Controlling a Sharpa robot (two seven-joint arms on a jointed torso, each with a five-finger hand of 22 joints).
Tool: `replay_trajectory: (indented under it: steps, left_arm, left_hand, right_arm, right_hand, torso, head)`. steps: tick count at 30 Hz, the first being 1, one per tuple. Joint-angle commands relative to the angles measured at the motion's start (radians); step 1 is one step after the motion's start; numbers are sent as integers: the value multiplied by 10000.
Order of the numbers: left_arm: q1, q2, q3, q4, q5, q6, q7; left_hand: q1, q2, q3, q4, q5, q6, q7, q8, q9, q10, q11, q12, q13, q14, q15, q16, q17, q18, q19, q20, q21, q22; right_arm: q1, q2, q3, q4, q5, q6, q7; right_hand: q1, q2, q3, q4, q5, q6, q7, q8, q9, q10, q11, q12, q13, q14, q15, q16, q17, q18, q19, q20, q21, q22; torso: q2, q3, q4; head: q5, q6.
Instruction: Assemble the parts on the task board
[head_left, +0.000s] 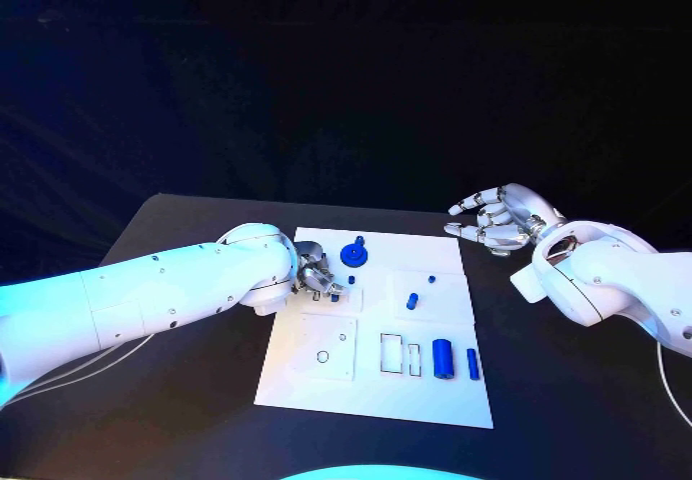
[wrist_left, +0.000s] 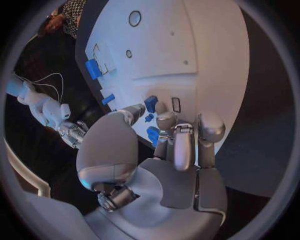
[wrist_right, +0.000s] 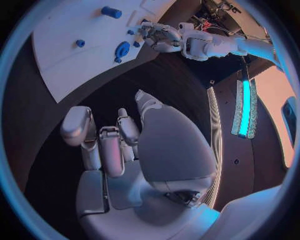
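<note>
Nearest the robot, two blue cylinders (head_left: 443, 357) lay side by side on the white task board (head_left: 368, 395), just right of two narrow rectangular slots (head_left: 400, 354). Further in, a small blue peg (head_left: 413, 299) stood near the board's middle. At the board's left edge the left hand (head_left: 317, 279) hovered with fingers curled down over a small blue part (wrist_left: 152, 136); whether it actually gripped that part could not be told. Beyond it sat a blue round disc part (head_left: 355, 256). The right hand (head_left: 499, 220) hovered over the black table (head_left: 577, 400) off the board's far right corner, fingers loosely curled and apart, holding nothing.
</note>
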Motion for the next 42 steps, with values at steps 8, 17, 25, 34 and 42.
replay_trajectory:
  steps: [8,17,25,34,42]
  left_arm:
    - [-3,-51,86,277,375,-169,-19]
    - [50,-304,433,499,345,-11,-156]
    - [225,-407,818,356,639,-108,124]
    - [584,-47,943,-513,942,-140,424]
    - [708,498,950,-1614,685,498,385]
  left_hand:
    - [-212,64,-245,1,-162,4,52,-63,31,-2,54,19,-16,780,-25,57,1600,-138,36,18,-1,-3]
    - [-218,75,-280,-8,-161,-31,58,-77,35,-33,59,-8,-55,777,-24,51,1588,-133,20,19,-14,-31]
    - [337,169,-433,-28,15,-575,256,-415,-29,-390,220,-175,-301,734,101,-14,1464,-99,-137,93,-128,-233]
    - [783,283,-610,-23,46,-1081,601,-1144,-476,-721,515,-202,-472,715,357,-27,1434,-74,-241,287,-204,-352]
    - [902,363,-668,-16,38,-1134,697,-1408,-714,-909,604,-313,-681,683,438,-68,1347,-41,-350,364,-279,-512]
  right_arm:
    - [-42,77,4,-207,34,173,33]
    - [-74,109,4,-328,50,261,1]
    - [-82,112,4,-387,126,265,21]
    - [-83,127,4,-413,148,250,18]
    - [-81,153,4,-385,150,249,4]
  right_hand:
    - [-286,-71,-82,61,0,-71,-5,35,-2,-121,16,-73,-42,588,24,-49,904,85,-90,32,-115,-55]
    - [-603,-92,-253,75,-7,-103,1,54,-1,-139,28,-61,-58,576,35,-64,881,93,-106,44,-188,-86]
    - [-633,-87,-272,73,-6,-104,2,59,0,-144,27,-63,-65,571,36,-72,864,94,-105,45,-193,-87]
    - [-634,-78,-272,70,-3,-104,1,61,1,-157,26,-75,-82,571,35,-73,863,93,-101,45,-189,-83]
    - [-626,-58,-267,59,3,-102,-1,65,2,-144,24,-62,-70,574,34,-69,872,85,-80,45,-157,-56]
  torso:
    - [-13,-14,-7]
    - [-11,-9,17]
    - [14,-7,0]
    - [13,21,-1]
    - [19,9,3]
  head:
    - [-36,89]
    - [-56,207]
    - [-236,277]
    - [-164,231]
    - [-132,296]
